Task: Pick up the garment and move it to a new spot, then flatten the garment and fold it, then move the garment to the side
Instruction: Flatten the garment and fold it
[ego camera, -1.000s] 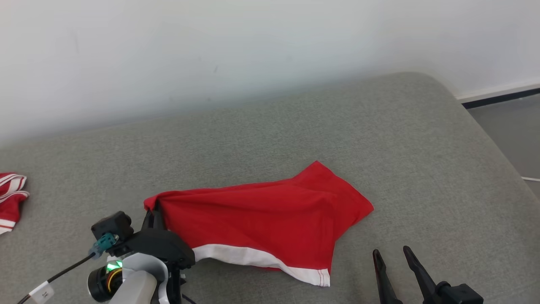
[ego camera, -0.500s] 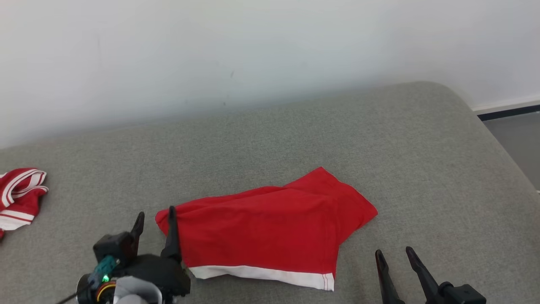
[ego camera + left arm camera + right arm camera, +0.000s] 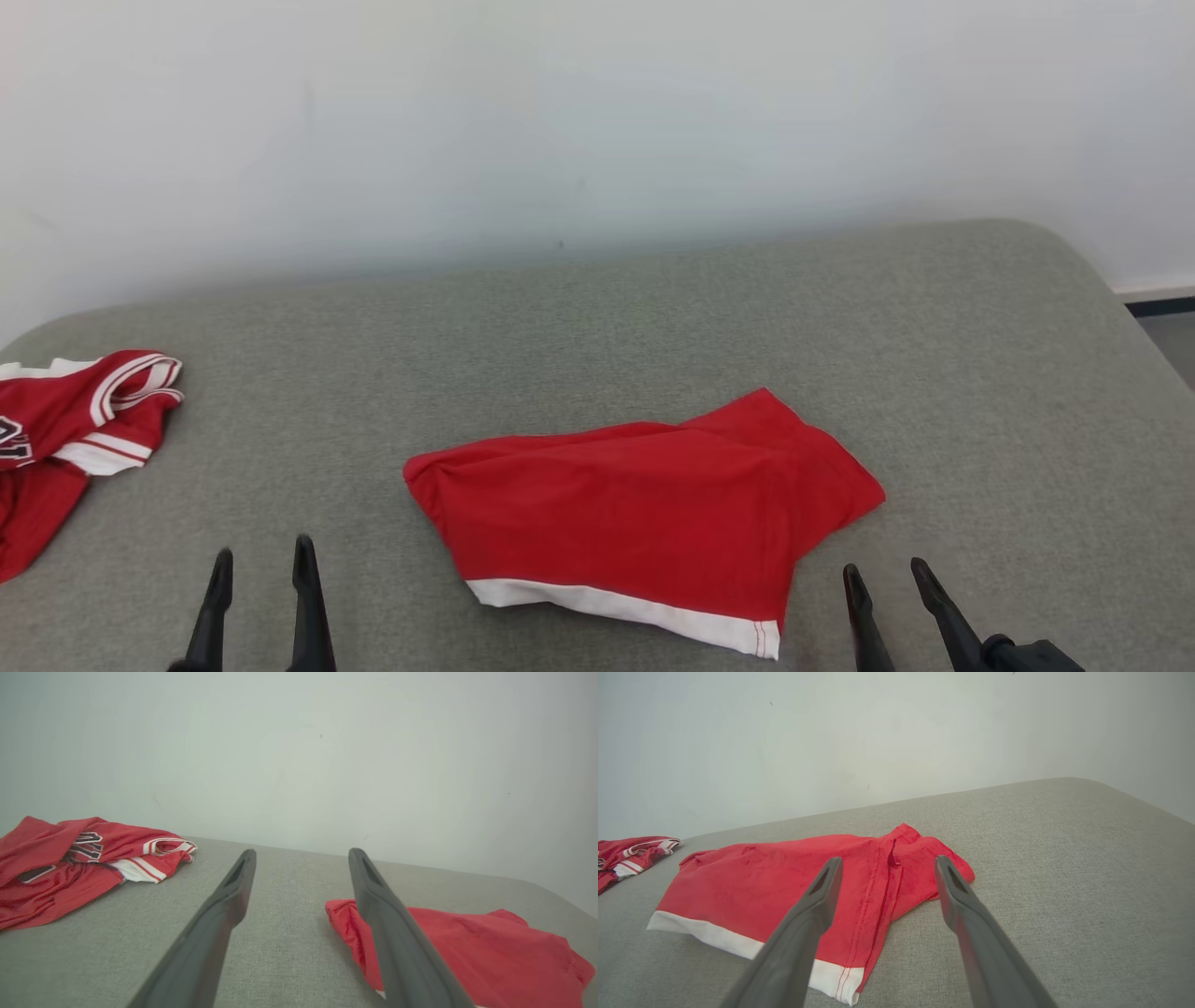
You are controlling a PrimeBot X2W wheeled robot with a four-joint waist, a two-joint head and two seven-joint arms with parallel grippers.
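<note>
Left fingers (image 3: 306, 597) withdrawn, garment (image 3: 644, 504) rightward — apart (untouched)

Head view downward, wrist views low, seemingly near, sharing garment (image 3: 644, 513)

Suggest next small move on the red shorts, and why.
Likely: left pincer takes the bunched left edge of the red shorts to pull it flat. They lie creased on the grey cushion; left and right pincer both stand open, clear of them.
</note>
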